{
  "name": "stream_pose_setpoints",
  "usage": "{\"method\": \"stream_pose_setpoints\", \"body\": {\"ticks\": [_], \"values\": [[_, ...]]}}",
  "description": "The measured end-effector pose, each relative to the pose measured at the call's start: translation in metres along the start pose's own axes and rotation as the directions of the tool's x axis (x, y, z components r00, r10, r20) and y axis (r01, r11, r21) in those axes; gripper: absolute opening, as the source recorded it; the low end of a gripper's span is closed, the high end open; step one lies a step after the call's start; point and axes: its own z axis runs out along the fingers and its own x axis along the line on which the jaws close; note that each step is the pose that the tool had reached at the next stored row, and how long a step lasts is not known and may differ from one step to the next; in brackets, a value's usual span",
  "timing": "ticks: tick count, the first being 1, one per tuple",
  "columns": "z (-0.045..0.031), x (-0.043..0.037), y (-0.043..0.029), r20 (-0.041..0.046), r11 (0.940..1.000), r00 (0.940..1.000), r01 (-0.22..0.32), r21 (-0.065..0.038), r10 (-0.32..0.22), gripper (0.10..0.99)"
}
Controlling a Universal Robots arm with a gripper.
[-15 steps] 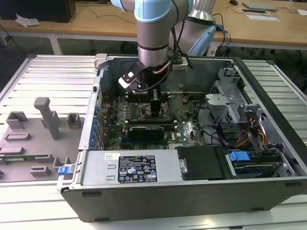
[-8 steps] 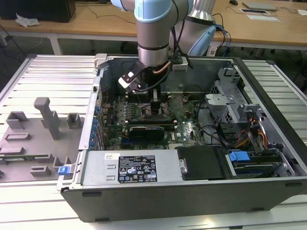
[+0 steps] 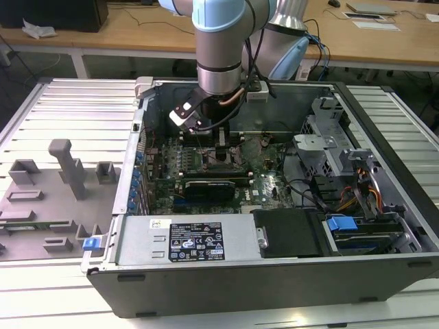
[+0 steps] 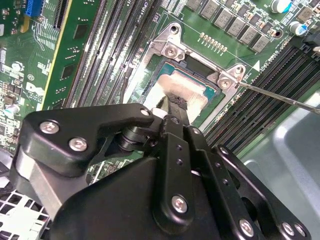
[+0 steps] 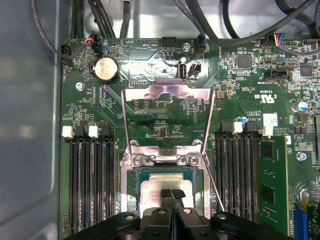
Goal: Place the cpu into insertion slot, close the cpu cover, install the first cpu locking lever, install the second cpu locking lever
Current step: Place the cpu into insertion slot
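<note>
Nearest, seeing the pincer [image 5: 172,194] with tips together, clamping nothing, just above or on the cpu [image 5: 150,192]. Finding it flat inside the slot [image 5: 134,176]. Judged light, stiff, fragile, slippery on top; best taken by opposite edges, never pressed hard. Farther, finding the cover [image 5: 167,93] raised open.

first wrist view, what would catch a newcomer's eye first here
The silver cpu cover, swung open away from the insertion slot, draws the eye first. The pale cpu lies in that slot, with the black jaws closed together at its top face.
</note>
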Motion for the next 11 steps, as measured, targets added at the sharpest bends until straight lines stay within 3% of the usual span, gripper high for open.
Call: {"method": "stream_pose_setpoints", "body": {"ticks": [11], "values": [[0.0025,0.0000,-0.0002,0.0002,1.0000,1.0000,0.000,0.000,0.000,0.106]]}}
